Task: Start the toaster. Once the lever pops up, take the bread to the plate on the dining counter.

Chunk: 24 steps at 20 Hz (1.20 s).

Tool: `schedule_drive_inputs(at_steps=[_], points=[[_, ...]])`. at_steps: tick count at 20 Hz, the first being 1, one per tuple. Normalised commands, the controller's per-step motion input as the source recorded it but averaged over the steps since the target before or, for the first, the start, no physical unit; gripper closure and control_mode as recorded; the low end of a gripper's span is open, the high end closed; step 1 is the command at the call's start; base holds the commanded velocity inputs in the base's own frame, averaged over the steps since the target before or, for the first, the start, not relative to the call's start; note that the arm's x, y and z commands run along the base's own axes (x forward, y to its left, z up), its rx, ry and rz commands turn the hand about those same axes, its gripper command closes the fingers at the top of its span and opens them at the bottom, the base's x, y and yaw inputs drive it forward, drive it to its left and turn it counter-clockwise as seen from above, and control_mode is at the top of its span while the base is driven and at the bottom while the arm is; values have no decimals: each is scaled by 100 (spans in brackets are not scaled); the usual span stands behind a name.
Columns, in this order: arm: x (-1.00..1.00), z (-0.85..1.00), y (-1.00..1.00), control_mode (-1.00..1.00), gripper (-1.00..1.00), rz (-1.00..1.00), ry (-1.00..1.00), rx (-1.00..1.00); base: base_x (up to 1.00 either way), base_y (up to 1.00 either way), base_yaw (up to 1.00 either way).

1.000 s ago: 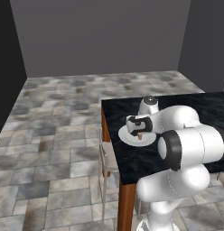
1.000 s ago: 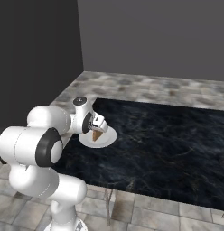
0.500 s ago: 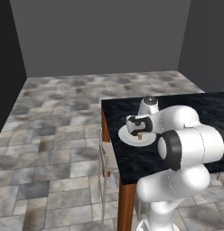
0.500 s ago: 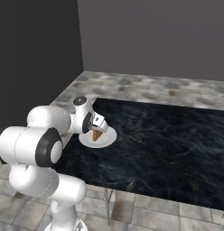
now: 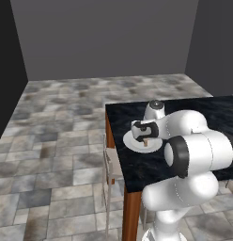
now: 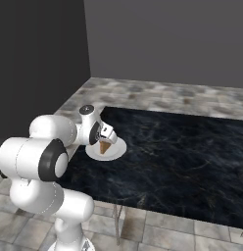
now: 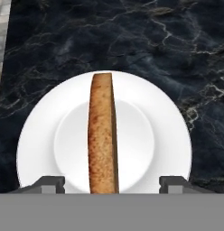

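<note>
- Left of the dining counter point(image 5: 137, 169) lies open stone-tiled floor point(image 5: 62, 141), running back to plain grey walls; a pale stool point(image 5: 110, 164) stands tucked against the counter's near left side.
- The counter's left edge and near corner sit close to the plate point(image 5: 130, 142); in the left base view the plate lies just inside that edge, with reddish-brown wood showing below the corner.
- To the right of the plate, the black veined stone top point(image 6: 192, 162) stretches wide and bare, giving free room on that side.
- No brand, label or writing can be read on any surface.
- The plate point(image 7: 37, 135) is round, plain white, with a shallow inner ring, resting flat on the stone.
- The bread point(image 7: 102, 135) is a thin tan-brown slice with a grainy crumb and a darker crust line, standing on edge over the middle of the plate, far narrower than the plate.
- In the right base view the bread point(image 6: 104, 146) shows as a small brown wedge on the plate point(image 6: 116, 151), right under the hand.
- The gripper point(image 7: 114, 182) hangs directly above the plate; its jaws stand apart, one fingertip point(image 7: 51, 182) on each side, both clear of the slice, so nothing is clamped.
</note>
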Motion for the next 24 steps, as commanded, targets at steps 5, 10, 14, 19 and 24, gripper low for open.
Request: schedule_drive_inputs(at_steps=[5,10,14,19,24], points=[[0,0,0,-100,-100,0,0,0,0,0,0],[0,0,0,-100,-100,0,0,0,0,0,0],[0,0,0,-100,-100,0,0,0,0,0,0],[0,13,0,-100,-100,0,0,0,0,0,0],[0,35,0,-100,-100,0,0,0,0,0,0]])
